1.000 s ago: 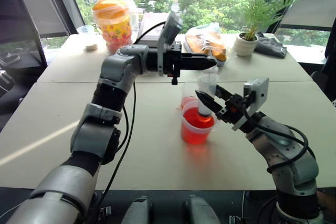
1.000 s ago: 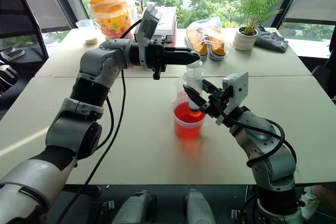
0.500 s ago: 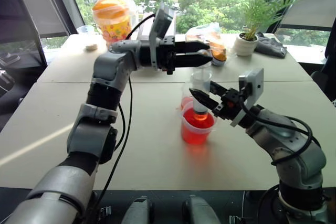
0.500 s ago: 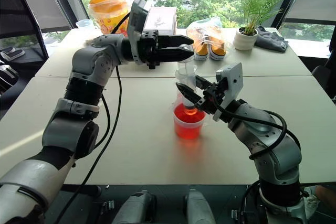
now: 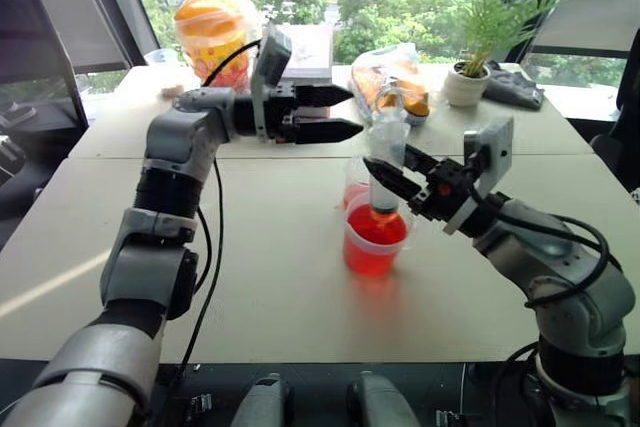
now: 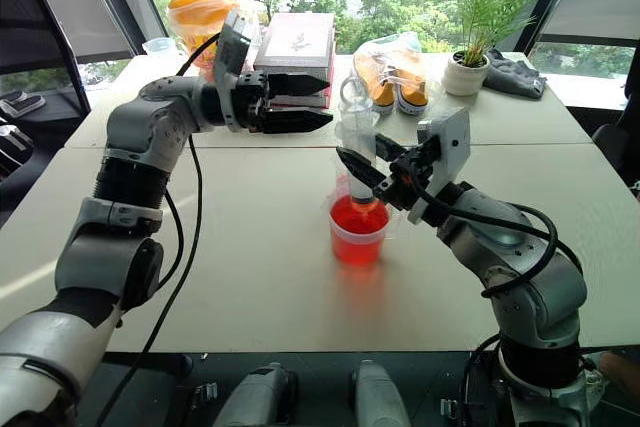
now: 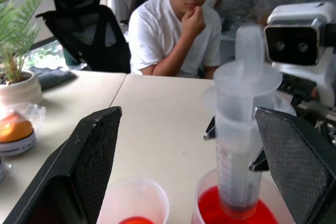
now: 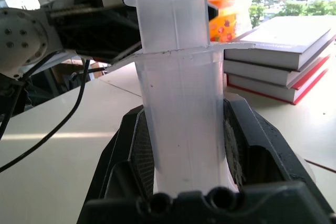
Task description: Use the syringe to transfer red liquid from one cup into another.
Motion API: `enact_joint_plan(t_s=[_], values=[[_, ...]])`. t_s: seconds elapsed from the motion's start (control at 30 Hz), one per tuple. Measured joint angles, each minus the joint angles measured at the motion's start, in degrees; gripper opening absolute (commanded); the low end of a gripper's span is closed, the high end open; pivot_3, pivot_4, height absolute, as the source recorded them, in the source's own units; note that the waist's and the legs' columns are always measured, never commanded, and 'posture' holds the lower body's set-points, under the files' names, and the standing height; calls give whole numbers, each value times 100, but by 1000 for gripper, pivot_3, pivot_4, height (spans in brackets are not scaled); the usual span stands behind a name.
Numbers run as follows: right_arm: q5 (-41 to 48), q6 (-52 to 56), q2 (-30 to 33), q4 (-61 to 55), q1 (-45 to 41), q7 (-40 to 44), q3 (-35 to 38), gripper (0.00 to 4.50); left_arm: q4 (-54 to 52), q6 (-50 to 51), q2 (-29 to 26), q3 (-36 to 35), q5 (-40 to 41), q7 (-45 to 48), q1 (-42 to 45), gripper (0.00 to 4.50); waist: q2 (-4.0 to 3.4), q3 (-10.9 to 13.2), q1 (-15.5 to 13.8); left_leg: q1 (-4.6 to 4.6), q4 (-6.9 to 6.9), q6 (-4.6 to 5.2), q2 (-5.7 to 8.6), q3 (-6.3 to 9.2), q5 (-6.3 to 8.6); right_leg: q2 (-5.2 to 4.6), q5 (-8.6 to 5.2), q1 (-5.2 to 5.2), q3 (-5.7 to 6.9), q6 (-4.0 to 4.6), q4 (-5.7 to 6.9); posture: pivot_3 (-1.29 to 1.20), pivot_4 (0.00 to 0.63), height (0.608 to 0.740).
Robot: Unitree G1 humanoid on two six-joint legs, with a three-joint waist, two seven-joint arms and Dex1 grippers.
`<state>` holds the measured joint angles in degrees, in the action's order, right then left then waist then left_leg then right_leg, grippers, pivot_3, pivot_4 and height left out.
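The right gripper is clamped on the syringe, mid-frame, its tip in the big cup. The left gripper, fingers apart, has let go of the plunger and is backing away.

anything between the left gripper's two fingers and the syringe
No. In the left wrist view the open left gripper frames the syringe; only air lies between.

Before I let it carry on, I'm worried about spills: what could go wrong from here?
The right gripper alone holds the syringe upright in the larger cup, so a sideways tug could tip that cup and spill the red liquid. The left gripper, open beside the plunger top, could knock it as it backs away. The smaller cup stands close by and could get bumped.
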<state>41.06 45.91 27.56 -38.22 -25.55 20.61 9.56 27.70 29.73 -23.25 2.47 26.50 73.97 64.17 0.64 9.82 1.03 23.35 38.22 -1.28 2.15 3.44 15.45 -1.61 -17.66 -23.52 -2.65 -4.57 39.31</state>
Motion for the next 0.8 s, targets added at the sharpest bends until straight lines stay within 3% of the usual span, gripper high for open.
enact_joint_plan(t_s=[0.2,0.4,0.57,0.8], values=[[271,-11,51,637,-981,-26,186,1437,-145,64,-298,-124,-15,-215,-186,4140,2,1,-7,2,1,0,0,-1,0,-4,0,-1,0,0,-2,0,150,740],[-350,-1030,-39,2885,-2149,441,126,1437,-633,197,-344,-167,25,-447,-499,4140,2,1,-5,1,-2,0,0,-3,0,-3,0,-2,1,1,-2,0,150,740],[-1051,-2021,-414,4261,-2085,972,-312,1437,-899,315,-340,-166,47,-572,-576,4140,2,1,12,9,-3,0,0,-9,0,-3,0,-14,-2,0,-1,0,150,740],[-1396,-2515,-673,4523,-1638,1152,-436,1437,-701,231,-249,-180,24,-747,-401,4140,1,1,-6,9,1,0,1,-8,0,-4,0,-13,-1,0,1,0,150,740]])
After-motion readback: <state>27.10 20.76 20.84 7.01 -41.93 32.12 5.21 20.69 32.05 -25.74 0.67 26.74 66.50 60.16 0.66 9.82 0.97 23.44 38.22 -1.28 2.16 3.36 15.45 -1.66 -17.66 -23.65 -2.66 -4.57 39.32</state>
